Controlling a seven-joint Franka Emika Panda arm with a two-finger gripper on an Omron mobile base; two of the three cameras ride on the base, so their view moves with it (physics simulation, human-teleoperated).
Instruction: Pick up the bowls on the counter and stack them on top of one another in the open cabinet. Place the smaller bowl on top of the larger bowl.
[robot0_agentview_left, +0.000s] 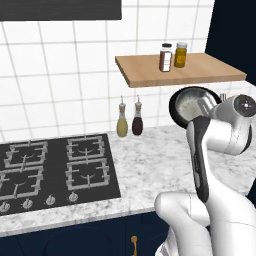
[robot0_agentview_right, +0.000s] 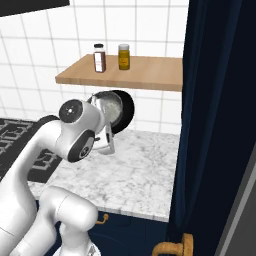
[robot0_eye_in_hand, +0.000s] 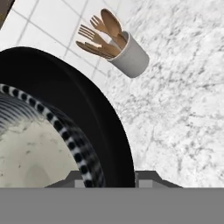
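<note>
Jaws look clamped on the rim of the larger bowl (robot0_eye_in_hand: 78, 118) with the smaller bowl (robot0_eye_in_hand: 30, 148) nested inside, both held tipped under the open cabinet (robot0_agentview_left: 200, 70), so next it probably lifts them onto it.

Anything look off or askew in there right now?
Yes: both bowls are tipped on edge in mid-air below the open cabinet. The smaller bowl sits nested inside the larger bowl, openings facing sideways, above the counter. The gripper is closed on the rim of the bowls.
</note>
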